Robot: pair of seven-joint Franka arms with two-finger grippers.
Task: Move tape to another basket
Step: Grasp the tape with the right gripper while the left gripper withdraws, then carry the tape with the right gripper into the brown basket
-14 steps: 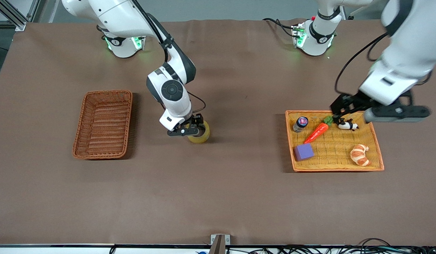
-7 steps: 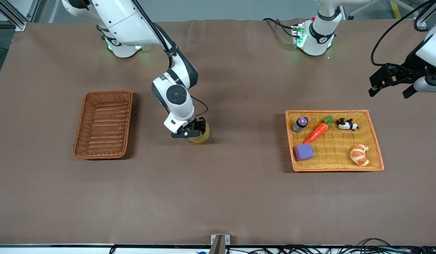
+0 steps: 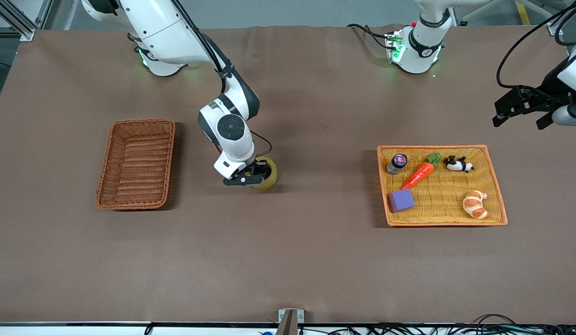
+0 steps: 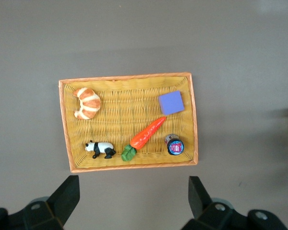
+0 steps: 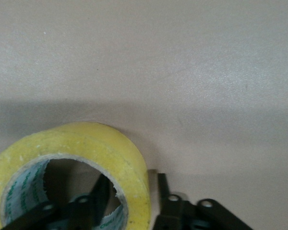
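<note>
The tape [image 3: 268, 173], a yellowish roll, rests on the brown table about midway between the two containers. My right gripper [image 3: 250, 179] is down at it. In the right wrist view one finger is inside the roll's hole and the other is outside, and my right gripper [image 5: 132, 181] is closing on the wall of the tape [image 5: 86, 148]. The reddish-brown wicker basket [image 3: 143, 122] stands empty toward the right arm's end. My left gripper [image 3: 520, 109] is open and empty in the air above the table by the tray, and it also shows in the left wrist view [image 4: 129, 201].
A flat yellow-orange tray [image 3: 432, 148] toward the left arm's end holds a small jar [image 3: 397, 163], a carrot [image 3: 419, 173], a toy panda [image 3: 459, 164], a purple block [image 3: 401, 200] and a croissant [image 3: 475, 204]. The tray [image 4: 129, 76] shows whole in the left wrist view.
My left arm has lifted away from over the tray and moved off toward the table's end. My right gripper has shifted slightly at the tape, which stays on the table.
</note>
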